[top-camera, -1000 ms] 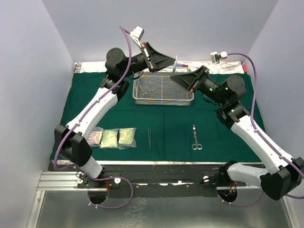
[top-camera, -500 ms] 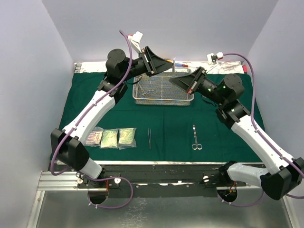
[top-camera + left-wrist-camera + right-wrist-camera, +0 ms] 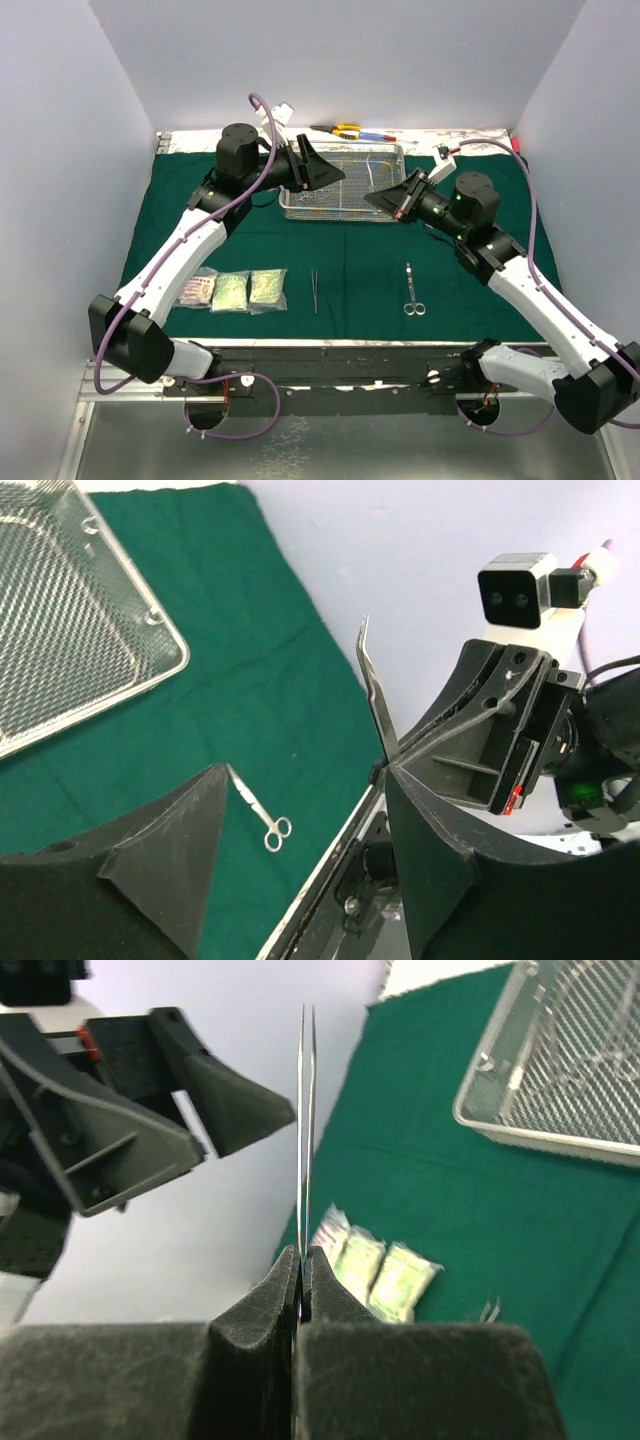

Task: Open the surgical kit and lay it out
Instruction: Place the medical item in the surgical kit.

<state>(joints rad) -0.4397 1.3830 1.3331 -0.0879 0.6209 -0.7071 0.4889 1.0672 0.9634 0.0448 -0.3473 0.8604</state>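
Observation:
The surgical kit lies spread on the dark green cloth (image 3: 350, 260). My right gripper (image 3: 302, 1255) is shut on slim steel forceps (image 3: 308, 1110), which stick straight up from its pads. In the left wrist view the same forceps (image 3: 375, 695) stand apart from my open left gripper (image 3: 303, 770), which holds nothing. Both grippers (image 3: 330, 175) (image 3: 370, 200) hover over the wire-mesh tray (image 3: 345, 205) at the back. Three clear packets (image 3: 232, 290), a second pair of forceps (image 3: 314, 290) and scissor-like clamps (image 3: 412, 290) lie in a row near the front edge.
A yellow-handled tool (image 3: 340, 129) and a red and blue screwdriver (image 3: 378, 135) lie behind the tray by the back wall. White walls close in three sides. A metal rail runs along the table's front edge (image 3: 330, 345).
The left gripper opened and let go of the forceps while the right gripper shut on them. Both grippers then came down and nearer, over the tray.

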